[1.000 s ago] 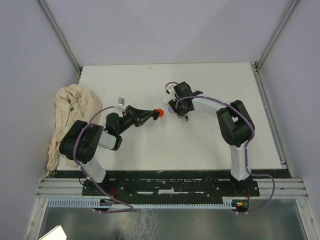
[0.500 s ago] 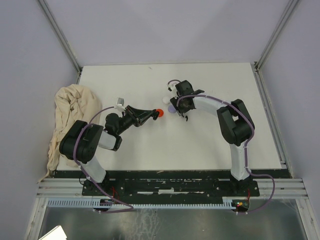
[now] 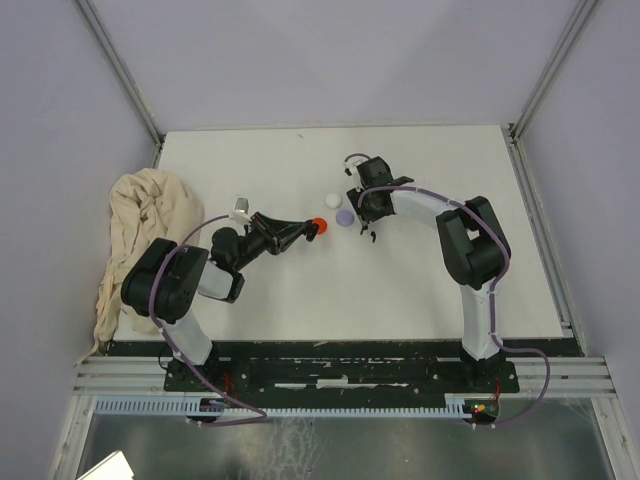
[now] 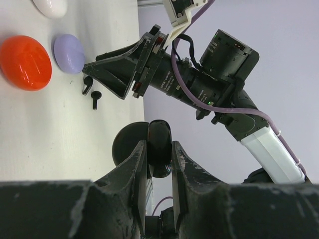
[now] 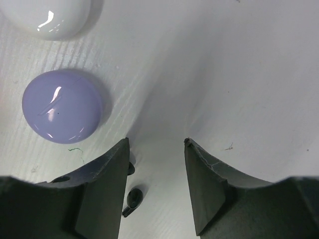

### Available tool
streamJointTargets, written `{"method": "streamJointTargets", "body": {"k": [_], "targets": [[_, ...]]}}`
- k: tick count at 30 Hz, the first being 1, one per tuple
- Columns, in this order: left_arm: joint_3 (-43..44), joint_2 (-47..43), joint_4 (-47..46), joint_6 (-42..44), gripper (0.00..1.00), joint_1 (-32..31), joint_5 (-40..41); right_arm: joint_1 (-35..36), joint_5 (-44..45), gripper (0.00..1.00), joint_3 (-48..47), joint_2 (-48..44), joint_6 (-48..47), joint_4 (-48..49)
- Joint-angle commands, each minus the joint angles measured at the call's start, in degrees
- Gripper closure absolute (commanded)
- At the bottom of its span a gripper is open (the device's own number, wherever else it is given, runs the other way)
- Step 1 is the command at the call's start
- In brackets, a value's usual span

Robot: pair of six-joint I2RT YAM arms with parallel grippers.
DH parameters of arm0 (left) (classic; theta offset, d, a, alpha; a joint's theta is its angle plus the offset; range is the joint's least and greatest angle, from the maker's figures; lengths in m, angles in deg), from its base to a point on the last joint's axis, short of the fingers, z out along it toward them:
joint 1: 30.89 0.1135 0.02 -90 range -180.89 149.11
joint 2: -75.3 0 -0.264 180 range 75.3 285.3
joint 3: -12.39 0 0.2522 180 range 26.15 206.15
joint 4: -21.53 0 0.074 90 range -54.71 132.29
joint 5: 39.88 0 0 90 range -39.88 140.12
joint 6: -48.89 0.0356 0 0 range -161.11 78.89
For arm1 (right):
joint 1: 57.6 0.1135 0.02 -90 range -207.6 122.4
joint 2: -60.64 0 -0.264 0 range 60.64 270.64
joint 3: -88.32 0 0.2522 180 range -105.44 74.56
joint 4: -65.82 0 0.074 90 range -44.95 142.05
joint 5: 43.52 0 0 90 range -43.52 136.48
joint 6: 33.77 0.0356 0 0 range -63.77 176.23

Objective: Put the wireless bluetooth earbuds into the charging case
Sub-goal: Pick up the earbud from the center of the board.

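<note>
Left fingers (image 4: 140,169) are clamped on a glossy black rounded plastic case (image 4: 159,134), held edge-on above the white table (image 3: 420,290). The wrist view shows only its rim, so I can't tell whether it is open or what its wells hold.

Right fingers (image 5: 104,184) are apart with nothing between them, only bare table, tips low over it.

The task's things here are two tiny black stemmed plastic earbuds (image 5: 132,199). They lie loose on the table, close together, just beside the inner edge of the right finger on the lilac-disc side. One is half hidden behind that finger. They sit back from the tips, toward the wrist, not centred in the gap. Stems look to run roughly along the finger direction, but they are too small to be sure.

The right arm is clearly nearer. The left fingers and the black case are a little way off, past the red disc.

- **Glossy red round domed disc** (image 3: 317,226): just beside the left fingertips.
- **Lilac domed disc** (image 5: 62,113): near the black earbuds.
- **White domed disc** (image 5: 47,17): beyond the lilac one.
- All three look shut, contents not visible.

Beige crumpled cloth (image 3: 140,225) sits at the table's left edge, well apart.

Likely next: the right fingers need to shift back and sideways to straddle one earbud before closing.
</note>
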Motion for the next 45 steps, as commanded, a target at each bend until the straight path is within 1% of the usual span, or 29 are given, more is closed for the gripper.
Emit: {"method": "streamJointTargets", "body": {"k": [1,7,15,24,29,37,40,45], "targets": [[0.21,0.6,-4.71,-1.38,0.97,0.27,-0.57,-0.38,-0.57,0.44,-0.78,0.12,1.61,0.79],[0.57,0.89,-4.65,-1.48,0.97,0.26,-0.72,-0.34,-3.75,0.44,0.65,-1.81,4.43,1.91],[0.5,0.99,-5.06,-1.56,0.97,0.28,-0.83,-0.39,-4.62,0.43,0.52,-2.46,4.29,1.06],[0.42,0.99,-4.99,-1.54,0.97,0.5,-0.84,-0.34,-6.55,0.43,2.15,-4.34,2.54,2.27],[1.76,2.2,-4.27,-1.53,0.97,0.41,-0.74,-0.3,-6.72,0.43,3.17,-6.25,1.84,2.9],[-0.08,0.96,-5.27,-2.22,0.97,0.36,0.34,-0.28,-6.56,0.41,5.31,-9.08,2.0,6.43],[0.0,0.08,-4.39,-1.74,0.97,0.38,-0.06,-0.31,-6.81,0.39,5.05,-9.29,0.84,5.73],[-0.36,-0.06,-5.27,-2.15,0.97,0.37,-0.78,-0.25,-6.84,0.39,4.06,-9.24,-2.57,3.57]]}}
